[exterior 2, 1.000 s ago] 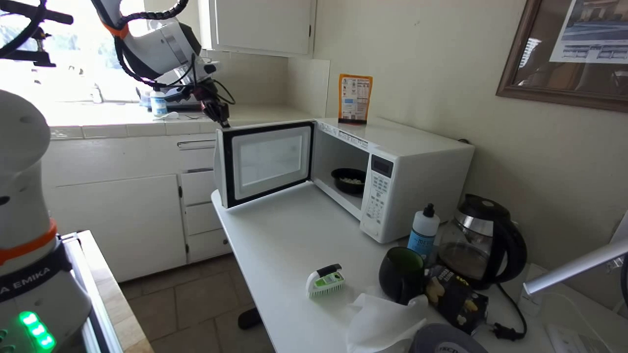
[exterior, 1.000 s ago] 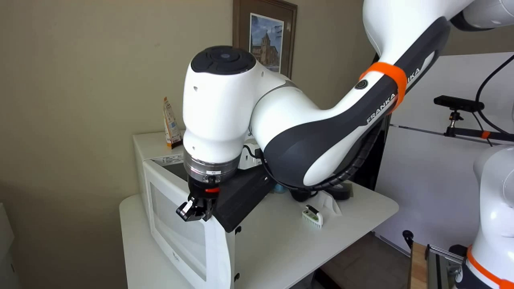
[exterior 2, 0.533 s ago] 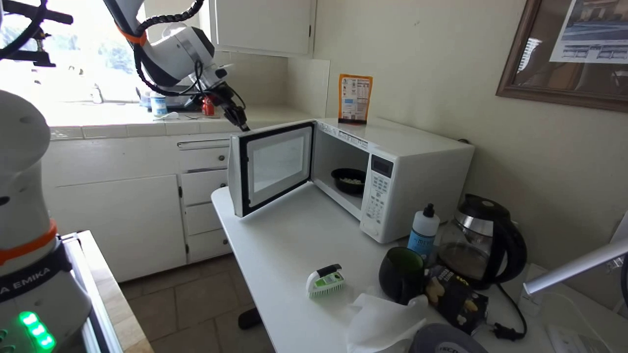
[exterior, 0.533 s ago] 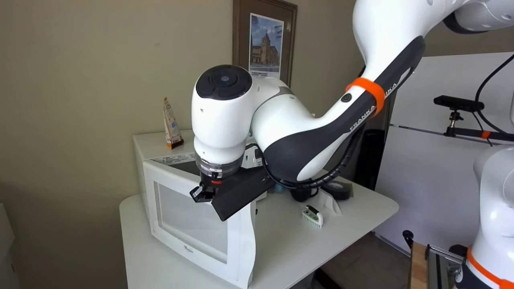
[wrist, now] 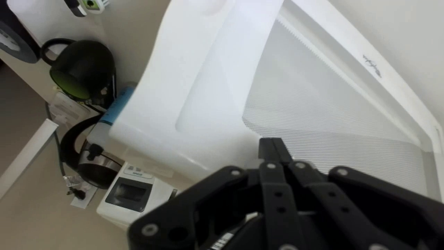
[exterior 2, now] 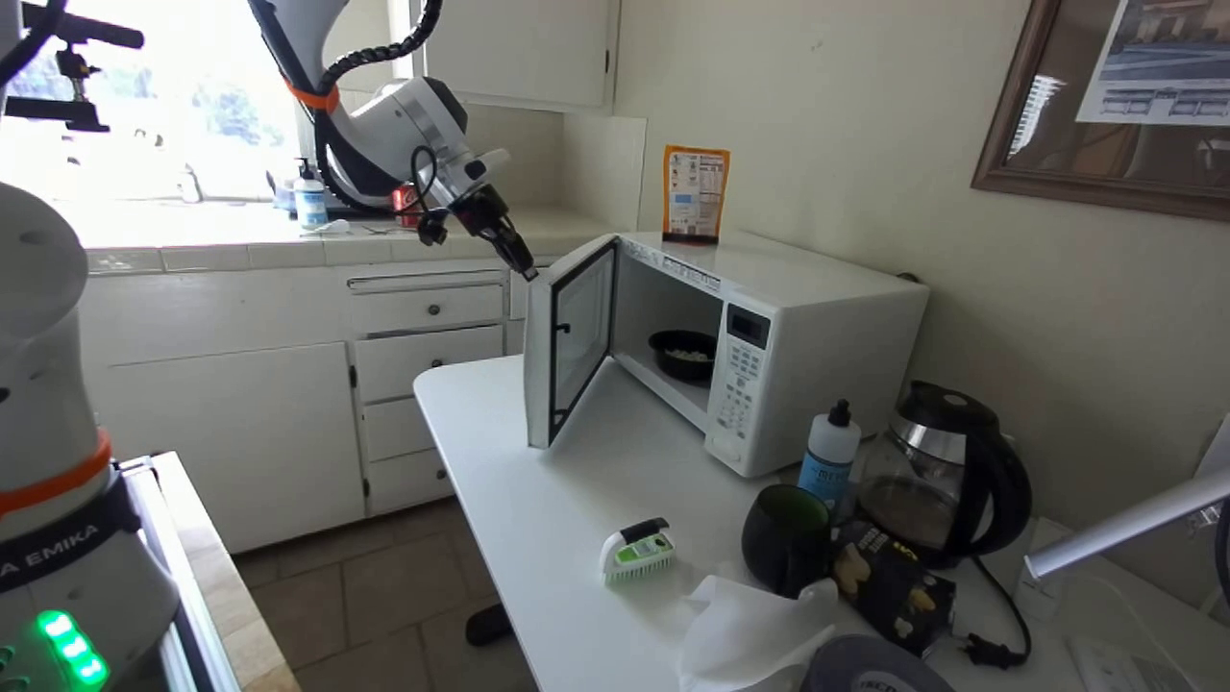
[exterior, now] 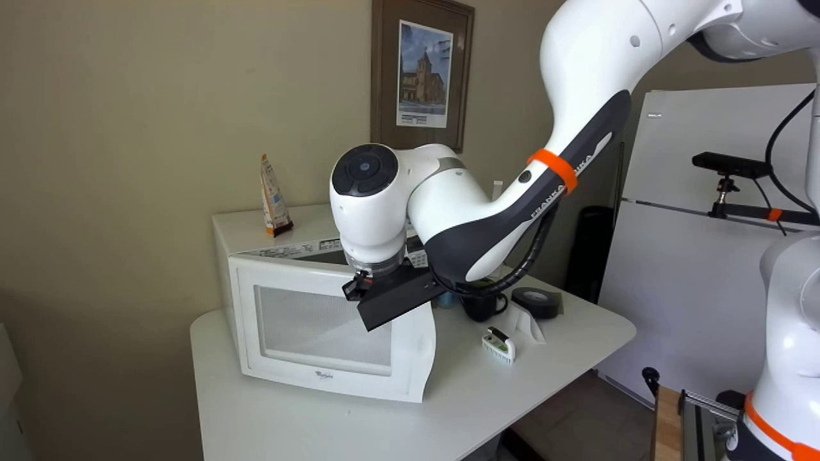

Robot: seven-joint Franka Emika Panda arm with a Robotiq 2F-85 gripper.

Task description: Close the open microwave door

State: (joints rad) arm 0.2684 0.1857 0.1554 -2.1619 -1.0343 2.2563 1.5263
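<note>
The white microwave [exterior 2: 846, 336] stands on a white table, with its narrow control panel [exterior 2: 738, 384] facing out. The microwave door [exterior: 307, 326] is partly open, at an angle to the front. Its free edge [exterior 2: 540, 370] stands out over the table, and its mesh window fills much of the wrist view [wrist: 333, 93]. My gripper [exterior 2: 528, 273] is at the outer face of the door, near the top corner by the free edge. In the wrist view the fingertips [wrist: 275, 149] are together with nothing between them, against or very close to the door's face; exact contact cannot be told.
A black bowl [exterior 2: 684, 360] sits inside the microwave, and an orange pouch [exterior 2: 696, 192] stands on top. A brush [exterior 2: 637, 555], a dark mug [exterior 2: 786, 543], a bottle [exterior 2: 829, 457] and a coffee pot [exterior 2: 922, 481] are on the table beside the microwave.
The door has swung from wide open to a smaller angle, toward the microwave body. My gripper has moved along with it, staying at the door's outer face near the top corner.
</note>
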